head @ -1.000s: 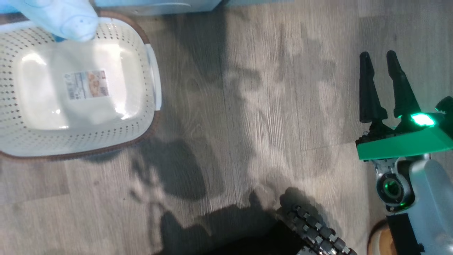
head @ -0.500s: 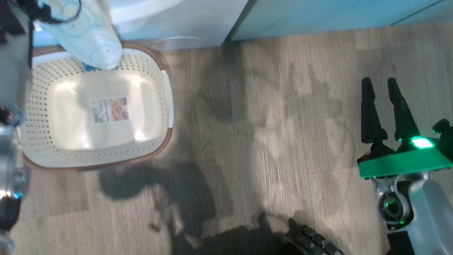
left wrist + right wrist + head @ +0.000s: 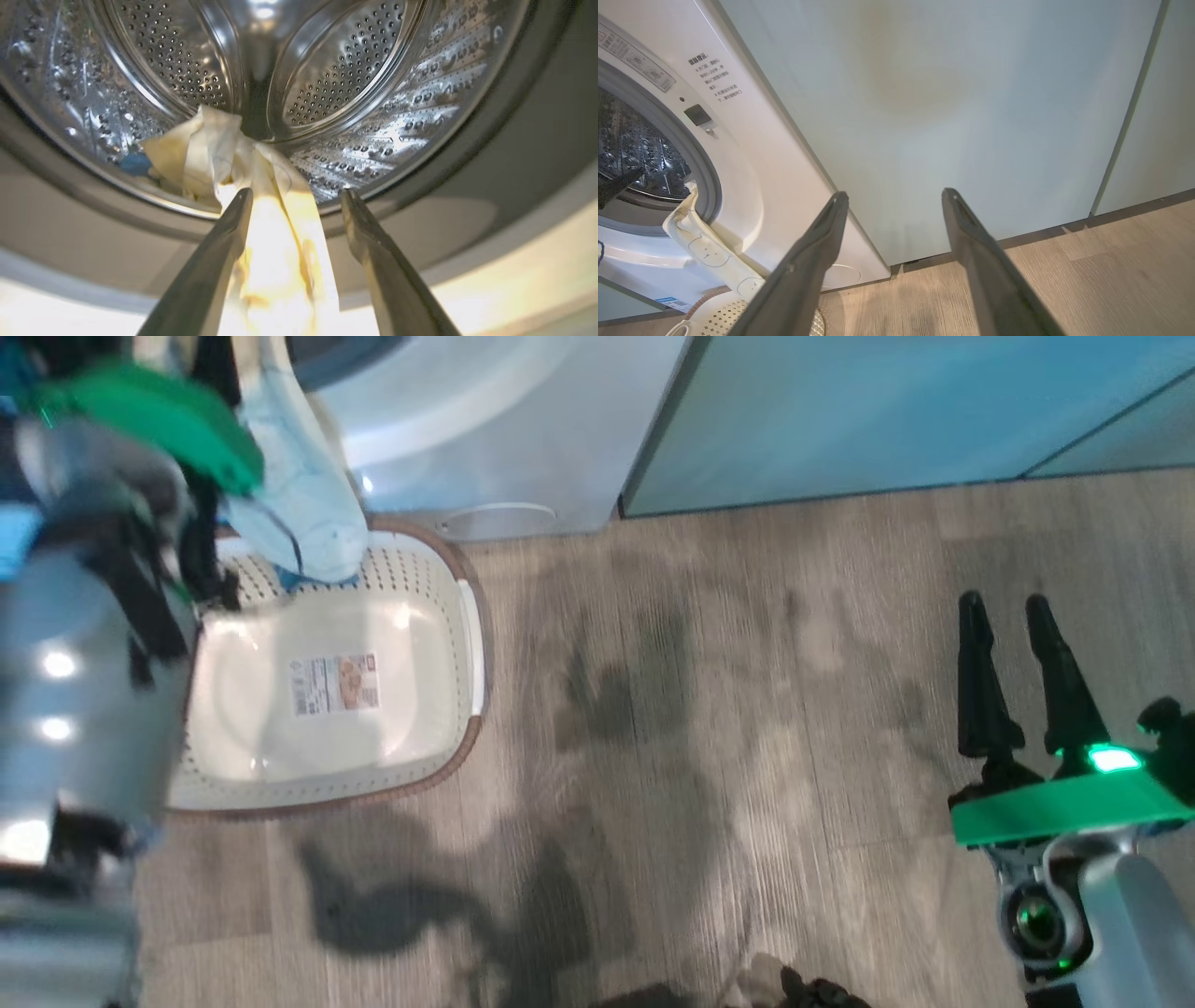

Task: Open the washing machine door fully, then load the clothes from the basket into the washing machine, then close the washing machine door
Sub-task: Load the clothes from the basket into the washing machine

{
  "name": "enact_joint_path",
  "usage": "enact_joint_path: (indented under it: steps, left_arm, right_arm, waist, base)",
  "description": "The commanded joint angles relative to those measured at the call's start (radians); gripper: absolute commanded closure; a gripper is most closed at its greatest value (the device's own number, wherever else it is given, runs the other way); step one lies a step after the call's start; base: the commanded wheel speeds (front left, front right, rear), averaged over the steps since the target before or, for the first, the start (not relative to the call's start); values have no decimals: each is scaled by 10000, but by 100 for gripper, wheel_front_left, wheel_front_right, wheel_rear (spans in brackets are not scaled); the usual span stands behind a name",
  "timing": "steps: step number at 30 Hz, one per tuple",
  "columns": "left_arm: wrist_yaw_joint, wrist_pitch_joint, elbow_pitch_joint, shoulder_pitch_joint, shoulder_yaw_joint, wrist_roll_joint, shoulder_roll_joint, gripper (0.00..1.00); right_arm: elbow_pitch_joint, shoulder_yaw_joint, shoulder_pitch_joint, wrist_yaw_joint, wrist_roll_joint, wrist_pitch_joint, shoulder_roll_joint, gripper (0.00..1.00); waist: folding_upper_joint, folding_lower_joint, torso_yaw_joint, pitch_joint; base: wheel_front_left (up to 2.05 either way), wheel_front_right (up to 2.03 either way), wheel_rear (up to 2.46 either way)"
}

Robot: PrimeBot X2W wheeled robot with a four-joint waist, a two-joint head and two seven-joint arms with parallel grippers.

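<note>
Left gripper [image 3: 296, 192], jaws spread, hangs at the washing machine [image 3: 514, 163] with clothes [image 3: 275, 233] draped between; right gripper [image 3: 1004, 605], also open, above floor [image 3: 700, 709].

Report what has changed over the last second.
The head camera has tilted up, so the washer and cabinet now show, and the left arm has come into view beside the basket. Nothing taken or let go: the left pincer and right pincer stay open. The garment still hangs from the drum over the empty basket's far rim.
</note>
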Motion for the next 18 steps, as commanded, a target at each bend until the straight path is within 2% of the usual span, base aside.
enact_joint_path:
  steps: [1, 8, 18]
  left_arm:
    - [140, -60, -618, 350, 354, 79, 342, 0]
    - [354, -60, -2270, 2949, 962, 144, 82, 0]
    - [438, -60, -3191, 5415, 1454, 359, -143, 0]
  right_arm:
    - [-220, 90, 232, 2, -95, -67, -45, 0]
    - [-168, -51, 569, 2, -263, -67, -50, 0]
    - [-198, -109, 851, 2, -313, -67, -136, 0]
  waist:
    - [-1, 1, 55, -269]
    - [-1, 1, 233, -893]
    - [-1, 1, 368, -1329]
  base:
    - [0, 0, 0]
    - [0, 0, 0]
    - [0, 0, 0]
